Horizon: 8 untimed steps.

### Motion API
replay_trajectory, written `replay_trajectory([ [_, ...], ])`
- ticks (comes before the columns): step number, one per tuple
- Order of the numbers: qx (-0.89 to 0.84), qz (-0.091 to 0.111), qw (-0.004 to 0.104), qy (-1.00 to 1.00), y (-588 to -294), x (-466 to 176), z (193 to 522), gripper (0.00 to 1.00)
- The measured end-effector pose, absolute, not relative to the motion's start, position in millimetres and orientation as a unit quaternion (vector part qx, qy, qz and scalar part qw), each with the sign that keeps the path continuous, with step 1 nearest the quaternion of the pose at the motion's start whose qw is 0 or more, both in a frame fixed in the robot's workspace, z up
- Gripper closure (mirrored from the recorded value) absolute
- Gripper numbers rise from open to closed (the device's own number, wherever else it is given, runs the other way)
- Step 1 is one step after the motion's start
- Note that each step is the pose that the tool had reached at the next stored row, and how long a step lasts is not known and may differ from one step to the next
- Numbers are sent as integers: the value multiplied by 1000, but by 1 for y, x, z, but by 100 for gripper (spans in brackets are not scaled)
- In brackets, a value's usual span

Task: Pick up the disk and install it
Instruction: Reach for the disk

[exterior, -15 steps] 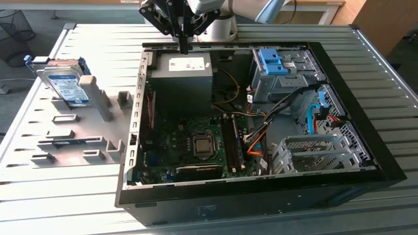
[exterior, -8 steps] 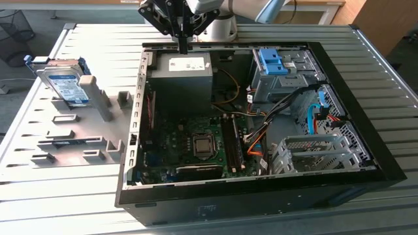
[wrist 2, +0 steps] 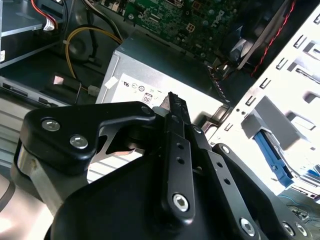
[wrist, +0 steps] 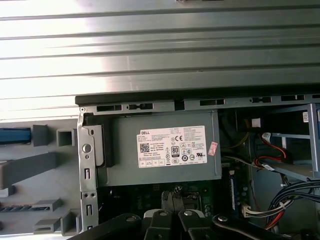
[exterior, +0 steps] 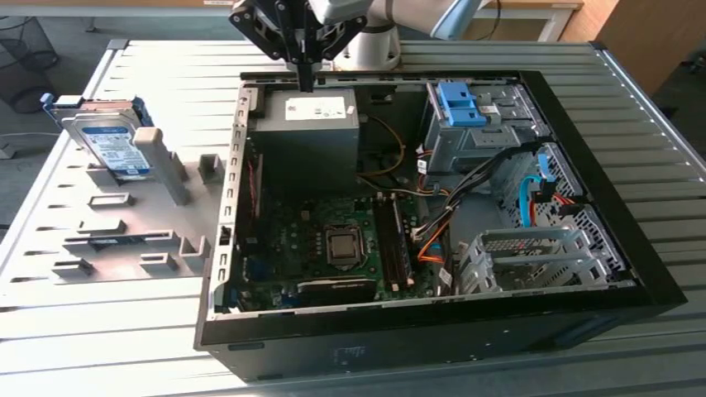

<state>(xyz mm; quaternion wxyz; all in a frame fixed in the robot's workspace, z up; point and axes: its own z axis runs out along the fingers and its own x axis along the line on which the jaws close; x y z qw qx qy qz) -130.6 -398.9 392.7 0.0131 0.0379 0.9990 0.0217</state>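
Note:
The disk (exterior: 111, 141), a silver drive with a white-and-blue label and blue rails, stands on edge in a grey holder (exterior: 132, 215) on the table, at the exterior view's left of the open computer case (exterior: 617, 240). My gripper (exterior: 304, 81) hangs over the case's far edge, just above the grey power supply (exterior: 314, 124), well away from the disk. Its black fingers (wrist 2: 172, 107) lie together, shut on nothing. In the first wrist view the fingers (wrist: 165, 220) point at the power supply (wrist: 165, 150).
Inside the case are a motherboard (exterior: 331, 240), a drive bay with a blue plastic bracket (exterior: 458, 103), a metal cage (exterior: 530, 260) and bundles of cables (exterior: 441, 223). The case stands on a slatted metal table (exterior: 111, 331). The arm's base (exterior: 369, 41) rises behind the case.

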Motion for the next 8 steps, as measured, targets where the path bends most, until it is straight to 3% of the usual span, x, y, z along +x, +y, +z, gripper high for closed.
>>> replay_trajectory([
  [8, 38, 22, 13, 999, -399, -132, 392, 89],
])
